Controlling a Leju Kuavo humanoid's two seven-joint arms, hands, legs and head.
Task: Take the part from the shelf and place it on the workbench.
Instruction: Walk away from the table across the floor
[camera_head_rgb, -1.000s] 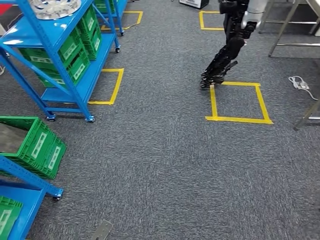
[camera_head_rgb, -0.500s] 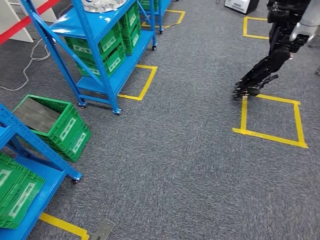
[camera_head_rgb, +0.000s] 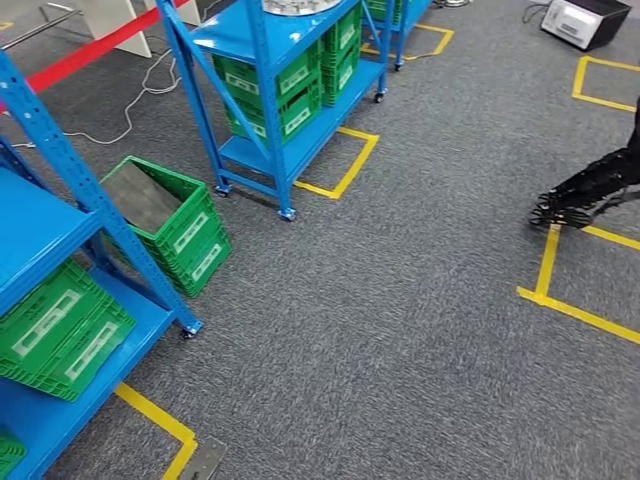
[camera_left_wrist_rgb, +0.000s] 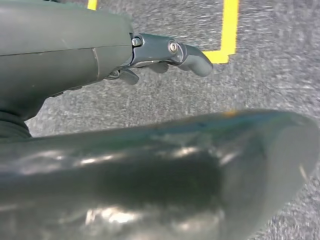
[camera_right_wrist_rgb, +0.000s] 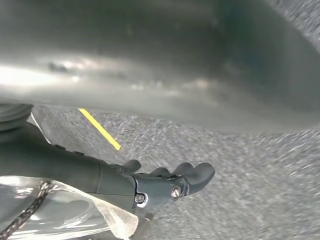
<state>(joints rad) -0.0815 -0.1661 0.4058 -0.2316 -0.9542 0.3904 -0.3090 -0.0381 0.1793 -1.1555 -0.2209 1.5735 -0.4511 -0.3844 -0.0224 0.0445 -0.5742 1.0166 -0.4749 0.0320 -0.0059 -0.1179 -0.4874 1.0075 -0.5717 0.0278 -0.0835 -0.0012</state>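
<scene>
On grey carpet: blue shelf (green crates); yellow tape squares.

Green crate on grey carpet, yellow tape squares, red barrier strip

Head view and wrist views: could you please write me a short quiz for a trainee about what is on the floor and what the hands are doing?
1. True or false: one green crate stands on the carpet, not on a shelf.
2. What colour are the shelf frames? A red, B blue, C white.
3. What does the left hand hold?

Key: 1 true. 2 B. 3 nothing; its fingers are stretched out over the carpet.
</scene>
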